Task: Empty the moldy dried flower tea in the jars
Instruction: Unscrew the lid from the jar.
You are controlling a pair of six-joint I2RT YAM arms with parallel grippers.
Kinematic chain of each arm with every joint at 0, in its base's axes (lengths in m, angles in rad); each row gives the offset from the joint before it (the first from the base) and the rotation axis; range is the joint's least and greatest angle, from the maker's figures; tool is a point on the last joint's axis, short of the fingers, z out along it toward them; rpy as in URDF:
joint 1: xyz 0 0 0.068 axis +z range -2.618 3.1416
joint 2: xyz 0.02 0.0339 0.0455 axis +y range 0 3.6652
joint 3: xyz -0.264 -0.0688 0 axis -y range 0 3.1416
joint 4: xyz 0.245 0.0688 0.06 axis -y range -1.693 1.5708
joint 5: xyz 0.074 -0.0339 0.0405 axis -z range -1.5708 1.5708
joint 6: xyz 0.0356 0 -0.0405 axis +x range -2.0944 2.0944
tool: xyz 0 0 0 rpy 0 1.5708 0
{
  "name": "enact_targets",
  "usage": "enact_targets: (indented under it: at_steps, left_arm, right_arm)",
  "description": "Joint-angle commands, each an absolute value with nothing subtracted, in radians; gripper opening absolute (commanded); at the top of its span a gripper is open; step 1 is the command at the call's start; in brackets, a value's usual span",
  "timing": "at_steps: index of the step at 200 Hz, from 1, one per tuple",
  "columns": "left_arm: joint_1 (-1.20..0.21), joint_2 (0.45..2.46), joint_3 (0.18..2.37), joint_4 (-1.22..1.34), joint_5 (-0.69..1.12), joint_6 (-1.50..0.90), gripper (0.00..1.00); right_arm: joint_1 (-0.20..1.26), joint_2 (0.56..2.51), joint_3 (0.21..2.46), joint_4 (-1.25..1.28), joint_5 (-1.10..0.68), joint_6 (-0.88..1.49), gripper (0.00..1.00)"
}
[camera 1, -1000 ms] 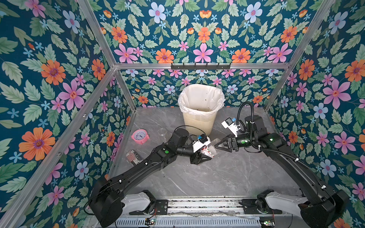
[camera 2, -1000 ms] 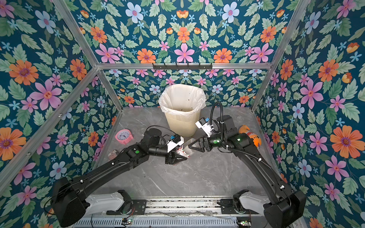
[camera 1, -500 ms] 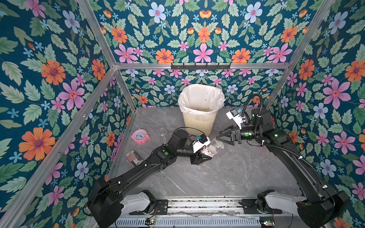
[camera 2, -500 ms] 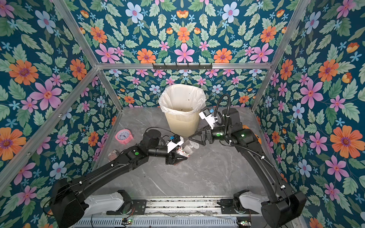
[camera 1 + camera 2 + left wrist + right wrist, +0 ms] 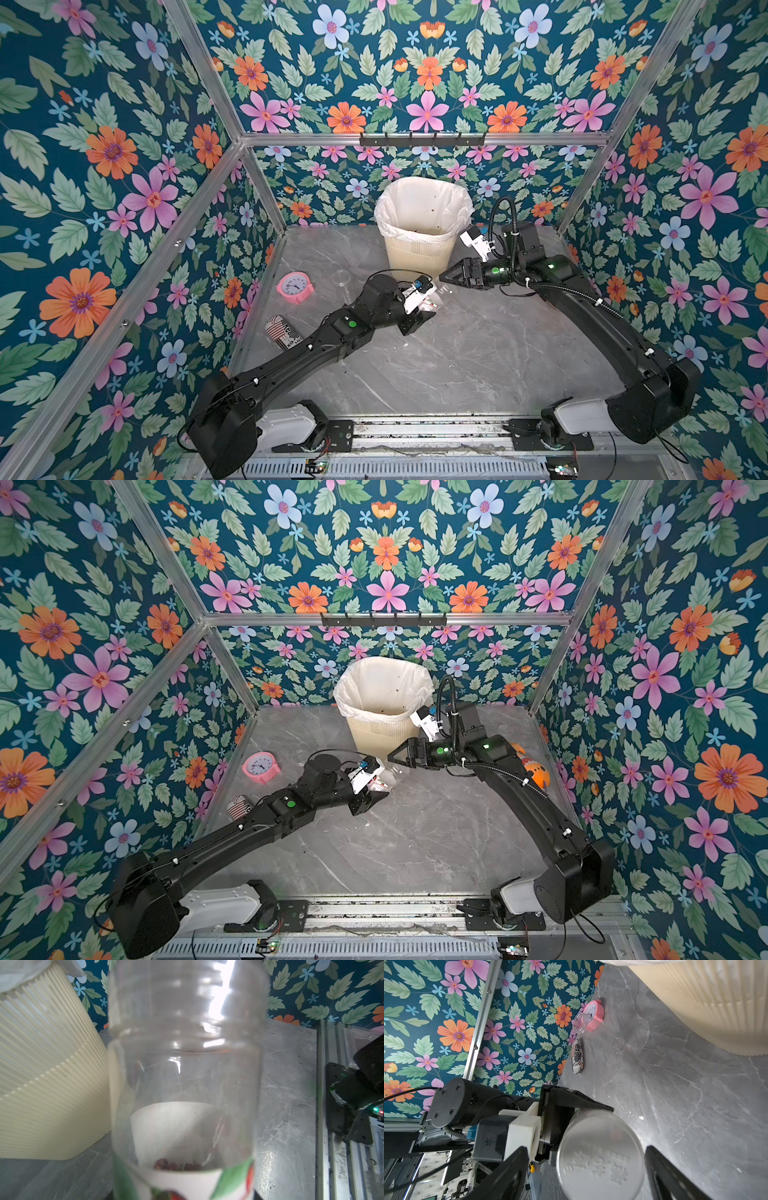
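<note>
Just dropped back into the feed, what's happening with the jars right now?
The left hand grips a labelled jar in front of the bin, with only a little dried flower tea inside. Its lid is on, and the open right hand straddles that lid without gripping it yet. A second jar lies open, apparently empty, by the pink clock.

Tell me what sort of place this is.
Probably a staged robot test booth, not a home: floral-print panels in an aluminium frame, two robot arms mounted on a rail, and a marble-look tabletop with a lined bin.
</note>
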State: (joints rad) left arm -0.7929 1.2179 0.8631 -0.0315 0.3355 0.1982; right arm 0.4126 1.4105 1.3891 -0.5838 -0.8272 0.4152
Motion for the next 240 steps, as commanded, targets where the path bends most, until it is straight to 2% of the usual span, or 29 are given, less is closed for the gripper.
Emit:
enact_targets:
  at_steps: [1, 42, 81, 103, 151, 194, 224, 240]
  left_arm:
    - [-0.794, 1.197, 0.848, 0.045, 0.347, 0.210, 0.54]
    - [-0.793, 1.172, 0.825, 0.080, 0.394, 0.204, 0.54]
    - [-0.793, 1.190, 0.844, 0.037, 0.381, 0.217, 0.54]
    - [-0.794, 1.189, 0.850, 0.033, 0.398, 0.216, 0.54]
    - [-0.793, 1.180, 0.874, -0.016, 0.610, 0.213, 0.55]
    - [-0.791, 1.199, 0.906, -0.083, 0.802, 0.183, 0.55]
    - [-0.790, 1.216, 0.917, -0.097, 0.898, 0.160, 0.55]
    - [-0.791, 1.227, 0.926, -0.105, 0.920, 0.153, 0.55]
  right_arm:
    - [0.420, 1.428, 1.401, -0.620, -0.819, 0.408, 0.91]
    - [0.421, 1.453, 1.397, -0.620, -0.819, 0.406, 0.91]
    - [0.425, 1.448, 1.402, -0.609, -0.873, 0.404, 0.81]
    - [0.424, 1.444, 1.415, -0.670, -0.934, 0.320, 0.76]
    - [0.424, 1.399, 1.440, -0.829, -1.022, 0.044, 0.69]
    - [0.424, 1.294, 1.369, -0.812, -1.111, -0.119, 0.67]
    - [0.423, 1.249, 1.330, -0.821, -1.219, -0.221, 0.67]
    - [0.423, 1.226, 1.315, -0.804, -1.221, -0.240, 0.72]
